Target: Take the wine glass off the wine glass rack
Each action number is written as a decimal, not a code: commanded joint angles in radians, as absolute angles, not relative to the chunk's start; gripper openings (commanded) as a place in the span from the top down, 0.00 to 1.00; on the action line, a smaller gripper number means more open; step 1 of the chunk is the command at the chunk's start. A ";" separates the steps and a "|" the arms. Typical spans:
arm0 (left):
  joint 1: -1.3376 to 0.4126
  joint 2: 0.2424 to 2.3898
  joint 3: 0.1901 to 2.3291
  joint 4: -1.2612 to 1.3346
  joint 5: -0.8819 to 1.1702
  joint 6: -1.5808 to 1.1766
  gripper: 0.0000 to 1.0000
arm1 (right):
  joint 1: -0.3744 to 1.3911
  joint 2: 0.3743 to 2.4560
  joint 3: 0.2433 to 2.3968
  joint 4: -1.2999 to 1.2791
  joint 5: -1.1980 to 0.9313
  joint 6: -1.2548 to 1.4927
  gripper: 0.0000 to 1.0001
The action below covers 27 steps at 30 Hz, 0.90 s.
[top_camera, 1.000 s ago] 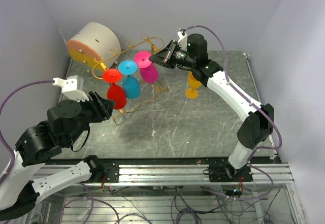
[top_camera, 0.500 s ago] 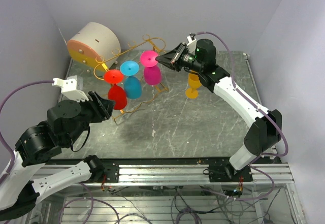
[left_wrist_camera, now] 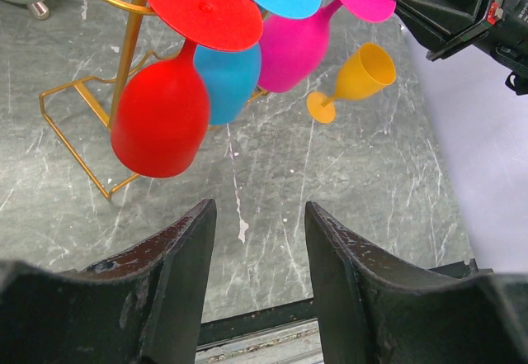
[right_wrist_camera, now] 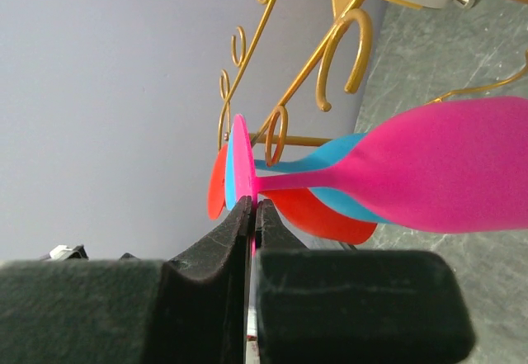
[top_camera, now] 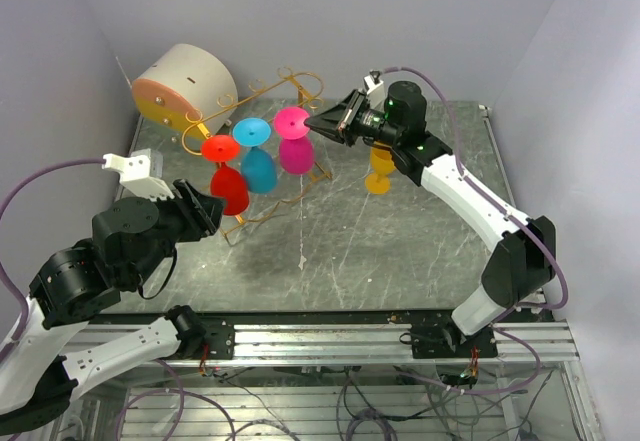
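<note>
**Pink glass pinched by its foot at the rack's right end**

Your left gripper [left_wrist_camera: 260, 215] hangs with jaws apart, holding nothing, near the red glass [left_wrist_camera: 161, 116]. On the wine glass rack [left_wrist_camera: 126, 50], that one, the blue glass [left_wrist_camera: 231, 83] and the pink wine glass [top_camera: 297, 153] hang bowl-down, stems upright. The pink wine glass is rightmost: opaque, matte magenta. Your right gripper [right_wrist_camera: 253, 207] reaches in from the right and clamps the edge of its flat foot. Your pull likely runs along the rails toward that arm. Whether the foot rests on the rails is unclear.

Lighting even and bright throughout; soft shadows on the bench [top_camera: 380, 251]; near gripper fingers [right_wrist_camera: 223, 248] blurred at lower frame.
</note>
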<state>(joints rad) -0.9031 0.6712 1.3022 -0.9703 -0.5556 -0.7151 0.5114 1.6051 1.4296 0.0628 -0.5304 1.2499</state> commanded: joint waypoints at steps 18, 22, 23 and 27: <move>-0.907 0.733 1.331 -0.848 -0.435 -0.787 0.40 | 0.517 1.279 1.344 -0.321 -0.568 0.738 1.00; -0.906 0.752 1.317 -0.756 -0.346 -0.835 0.40 | 0.576 1.168 1.363 -0.515 -0.406 0.495 1.00; -0.906 0.761 1.313 -0.733 -0.323 -0.851 0.39 | 0.597 1.141 1.368 -0.543 -0.355 0.452 1.00; -0.906 0.816 1.310 -0.659 -0.235 -0.947 0.37 | 0.649 1.043 1.389 -0.618 -0.140 0.300 1.00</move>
